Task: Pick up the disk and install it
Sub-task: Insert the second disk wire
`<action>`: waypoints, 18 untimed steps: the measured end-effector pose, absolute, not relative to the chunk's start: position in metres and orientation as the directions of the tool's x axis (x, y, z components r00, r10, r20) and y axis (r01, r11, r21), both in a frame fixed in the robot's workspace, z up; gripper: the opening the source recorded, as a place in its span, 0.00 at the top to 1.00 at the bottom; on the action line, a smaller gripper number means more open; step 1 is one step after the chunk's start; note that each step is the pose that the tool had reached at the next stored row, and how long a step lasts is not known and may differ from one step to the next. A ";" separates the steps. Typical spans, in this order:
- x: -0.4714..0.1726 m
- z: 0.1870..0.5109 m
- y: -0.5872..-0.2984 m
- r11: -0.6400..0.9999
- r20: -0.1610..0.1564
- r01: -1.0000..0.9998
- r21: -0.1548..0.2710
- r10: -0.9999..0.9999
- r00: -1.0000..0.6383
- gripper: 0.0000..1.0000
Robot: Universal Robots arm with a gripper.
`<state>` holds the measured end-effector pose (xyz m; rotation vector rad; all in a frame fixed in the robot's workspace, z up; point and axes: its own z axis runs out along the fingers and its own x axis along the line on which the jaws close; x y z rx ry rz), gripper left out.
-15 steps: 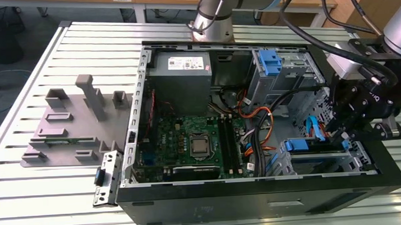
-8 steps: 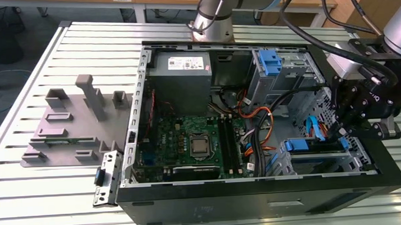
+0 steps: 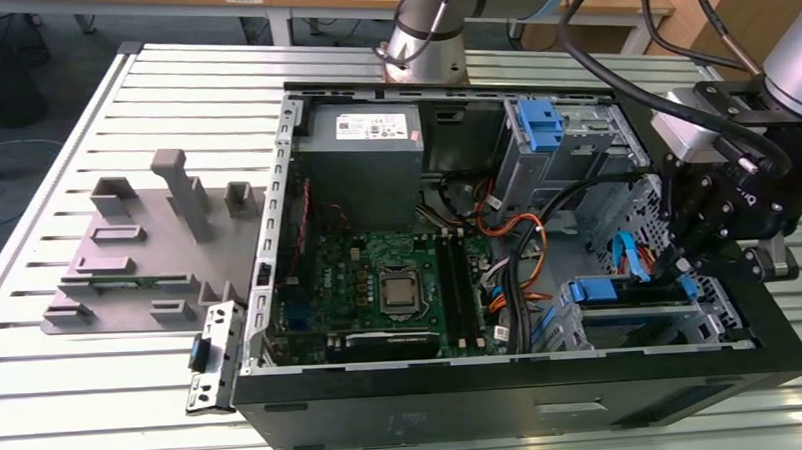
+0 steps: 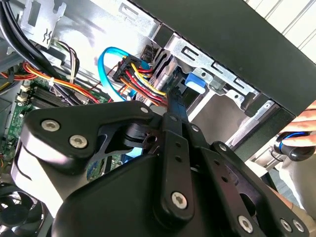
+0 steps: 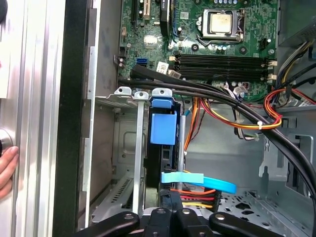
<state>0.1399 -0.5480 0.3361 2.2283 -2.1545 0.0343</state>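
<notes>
Disk [image 5: 163, 129] stands on edge in the computer case's [image 3: 514, 386] drive cage, directly ahead of the end effector [image 5: 170, 213]. Whether the end effector grips it cannot be told.

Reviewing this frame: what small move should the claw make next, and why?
Probably a short push along the slot: the disk already sits between the drive cage rails with the claw right behind it, though full seating isn't confirmable.
</notes>
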 end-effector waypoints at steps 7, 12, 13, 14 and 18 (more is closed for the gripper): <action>0.140 0.334 -0.548 -0.033 0.045 -0.999 0.015 -0.998 0.034 0.89; 0.140 0.333 -0.548 -0.033 0.045 -0.999 0.015 -0.998 0.034 0.89; 0.140 0.333 -0.548 -0.033 0.045 -0.999 0.015 -0.998 0.034 0.89; 0.140 0.333 -0.548 -0.033 0.045 -0.999 0.015 -0.998 0.034 0.89; 0.140 0.334 -0.548 -0.033 0.044 -0.999 0.015 -0.998 0.034 0.89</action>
